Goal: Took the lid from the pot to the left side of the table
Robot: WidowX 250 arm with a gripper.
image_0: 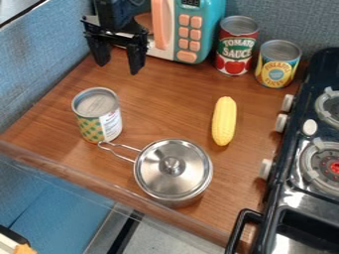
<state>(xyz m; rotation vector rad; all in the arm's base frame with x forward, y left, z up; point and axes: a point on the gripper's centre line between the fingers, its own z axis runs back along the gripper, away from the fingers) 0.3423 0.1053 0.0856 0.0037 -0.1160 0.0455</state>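
Pot's inside is hidden under lid. Stove runs off right and bottom edges. Toy microwave cropped at top, partly behind arm. Left can's fine print too small.

This workspace is representing a toy kitchen. A teal-and-pink microwave is standing at the back of the wood-grain counter, near blue wall panels. A black stove, with round burners and control knobs, is occupying the right edge. A metal pot, food cans and a corn cob are supplying further kitchen indicators.
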